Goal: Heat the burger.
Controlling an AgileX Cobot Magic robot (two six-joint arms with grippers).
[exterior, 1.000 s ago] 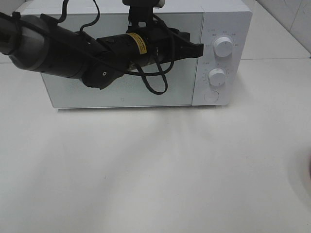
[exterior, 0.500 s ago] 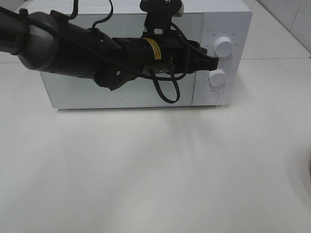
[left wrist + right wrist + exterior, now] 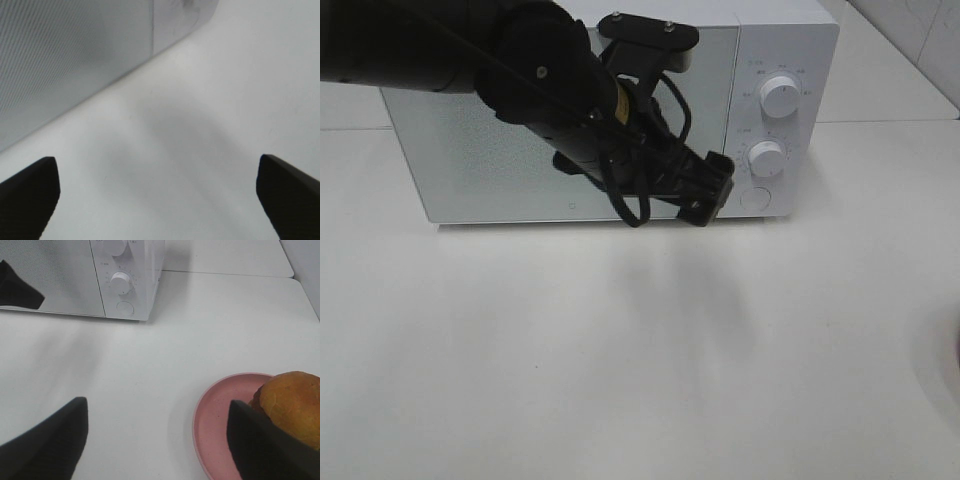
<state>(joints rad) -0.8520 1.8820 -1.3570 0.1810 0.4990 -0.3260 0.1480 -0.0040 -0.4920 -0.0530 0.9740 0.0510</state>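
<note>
Exterior high: left claw (image 3: 705, 195), spread apart, before microwave (image 3: 470, 150) dials (image 3: 779, 97), labels unreadable.

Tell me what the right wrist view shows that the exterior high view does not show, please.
Only the right wrist view shows the burger, which sits on the pink plate, and the wide-open right gripper above the table.

Only the exterior high view shows the whole left arm reaching across the microwave door, with the left gripper near the round button. The microwave's top and full door also appear only there.

Both show the white microwave with its door closed, its two dials, the round button and the white table.
</note>
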